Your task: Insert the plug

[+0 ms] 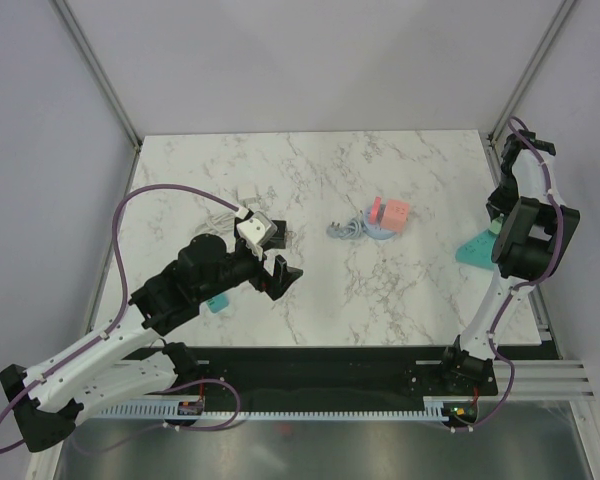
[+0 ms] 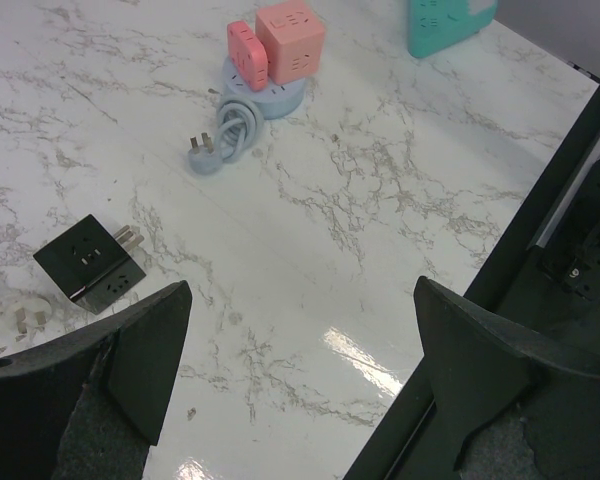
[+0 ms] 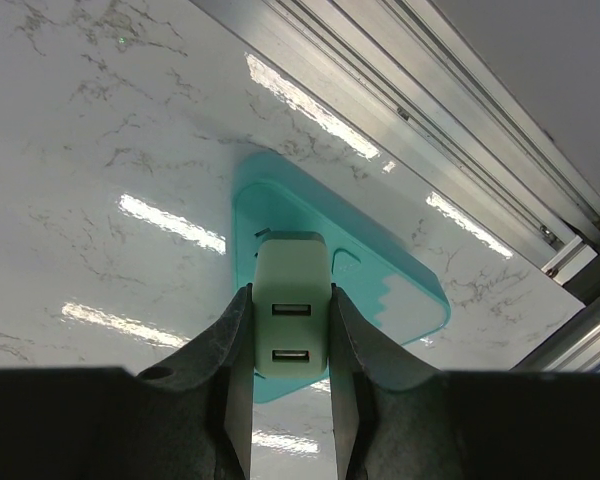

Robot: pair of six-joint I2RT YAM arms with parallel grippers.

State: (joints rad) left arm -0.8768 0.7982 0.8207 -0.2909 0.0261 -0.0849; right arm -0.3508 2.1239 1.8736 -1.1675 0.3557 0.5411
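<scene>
My right gripper (image 3: 291, 305) is shut on a pale green USB charger plug (image 3: 291, 318), its two USB ports facing the camera. The plug hangs directly above a teal power strip (image 3: 380, 270) that lies on the marble table by the right edge. In the top view the right gripper (image 1: 500, 228) points down over the teal strip (image 1: 473, 250). I cannot tell whether the plug's prongs touch the strip. My left gripper (image 2: 302, 285) is open and empty, hovering over bare marble at the left middle (image 1: 280, 265).
A pink cube socket (image 1: 390, 213) sits on a blue round base with a coiled blue cable and loose plug (image 2: 202, 150). A black cube adapter (image 2: 90, 265) lies near the left gripper. A small teal piece (image 1: 218, 302) lies under the left arm. A metal rail (image 3: 430, 110) borders the table's right edge.
</scene>
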